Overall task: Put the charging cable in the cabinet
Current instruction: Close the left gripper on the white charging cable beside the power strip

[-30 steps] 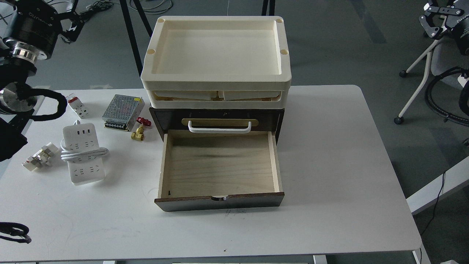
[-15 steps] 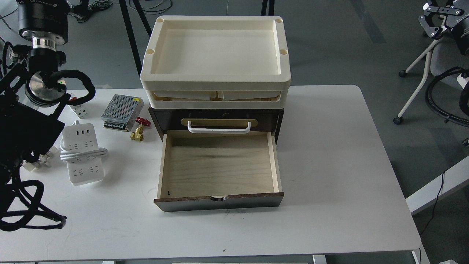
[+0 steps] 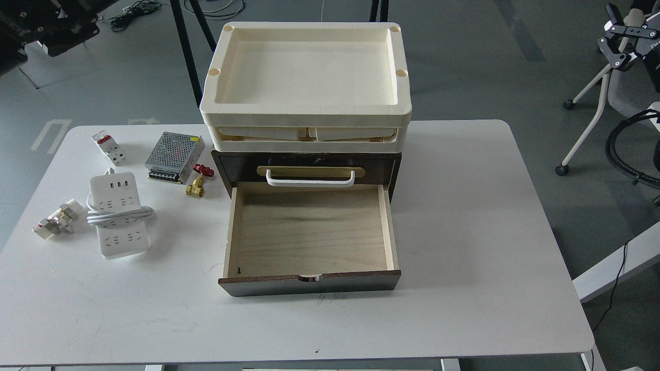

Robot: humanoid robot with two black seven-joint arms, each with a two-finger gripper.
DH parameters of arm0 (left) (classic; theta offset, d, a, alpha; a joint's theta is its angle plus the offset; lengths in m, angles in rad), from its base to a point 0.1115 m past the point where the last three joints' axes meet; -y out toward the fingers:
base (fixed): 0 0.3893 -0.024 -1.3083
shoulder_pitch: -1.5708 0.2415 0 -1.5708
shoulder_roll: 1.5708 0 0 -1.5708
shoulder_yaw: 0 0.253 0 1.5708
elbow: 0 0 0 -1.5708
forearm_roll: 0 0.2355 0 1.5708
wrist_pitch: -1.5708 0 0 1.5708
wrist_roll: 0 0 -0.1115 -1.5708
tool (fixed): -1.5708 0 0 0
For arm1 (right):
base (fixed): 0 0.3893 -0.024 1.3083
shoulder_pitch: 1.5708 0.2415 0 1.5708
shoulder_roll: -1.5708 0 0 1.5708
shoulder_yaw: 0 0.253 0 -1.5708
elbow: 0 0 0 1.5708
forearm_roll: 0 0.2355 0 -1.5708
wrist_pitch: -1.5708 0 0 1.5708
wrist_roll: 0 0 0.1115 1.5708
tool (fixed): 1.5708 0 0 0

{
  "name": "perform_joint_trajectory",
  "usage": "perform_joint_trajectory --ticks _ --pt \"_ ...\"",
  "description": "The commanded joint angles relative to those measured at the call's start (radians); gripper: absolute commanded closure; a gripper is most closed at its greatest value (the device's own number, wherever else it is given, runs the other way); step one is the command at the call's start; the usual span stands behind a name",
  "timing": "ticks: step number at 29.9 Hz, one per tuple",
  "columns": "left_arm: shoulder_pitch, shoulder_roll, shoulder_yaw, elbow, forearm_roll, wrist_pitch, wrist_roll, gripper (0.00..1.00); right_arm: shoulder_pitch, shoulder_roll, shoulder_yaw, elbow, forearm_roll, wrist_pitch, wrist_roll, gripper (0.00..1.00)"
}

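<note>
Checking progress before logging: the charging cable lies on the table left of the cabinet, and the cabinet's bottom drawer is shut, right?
Not quite. The head view shows the cabinet's bottom drawer pulled open and empty. The charging cable does lie on the table left of the cabinet.

So the cabinet sits on the table, toward the back and roughly centre; its drawer is pulled out toward the near edge, with the bar handle just behind and above it; stacked trays rest on top of the cabinet. Everything else is off to the left: the charging cable lies flat on the table, well apart from the drawer; a small connector piece is just left of it; the switch block is behind it near the back edge; the power-supply box is right of that block; a little valve lies between the box and the cabinet.
</note>
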Motion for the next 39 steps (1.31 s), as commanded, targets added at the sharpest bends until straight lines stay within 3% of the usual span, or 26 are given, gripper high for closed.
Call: perform_joint_trajectory --ticks 1,6,12,16,26,32,39 --pt "0.056 0.091 0.032 -0.137 0.397 0.000 0.000 0.00 -0.009 -0.003 0.003 0.000 -0.001 0.000 0.000 0.00" --pt "0.077 0.117 0.237 -0.144 0.867 0.000 0.000 0.00 -0.009 -0.022 0.003 0.000 -0.001 0.000 0.000 0.00" --pt "0.070 -0.030 0.304 0.129 1.258 0.024 0.000 0.02 -0.032 -0.029 0.005 -0.003 0.000 0.000 0.000 0.00" --pt "0.045 -0.104 0.305 0.287 1.258 0.056 0.000 0.02 -0.043 -0.029 0.005 -0.002 -0.001 0.000 0.000 0.00" --pt "0.021 -0.286 0.322 0.442 1.258 0.061 0.000 0.04 -0.066 -0.052 0.017 -0.013 0.000 0.000 0.001 0.00" --pt "-0.030 -0.317 0.405 0.507 1.258 0.071 0.000 0.10 -0.081 -0.060 0.017 -0.009 0.000 0.000 0.003 0.00" --pt "-0.099 -0.395 0.558 0.700 1.258 0.214 0.000 0.13 -0.084 -0.062 0.017 -0.009 0.000 0.000 0.003 0.00"
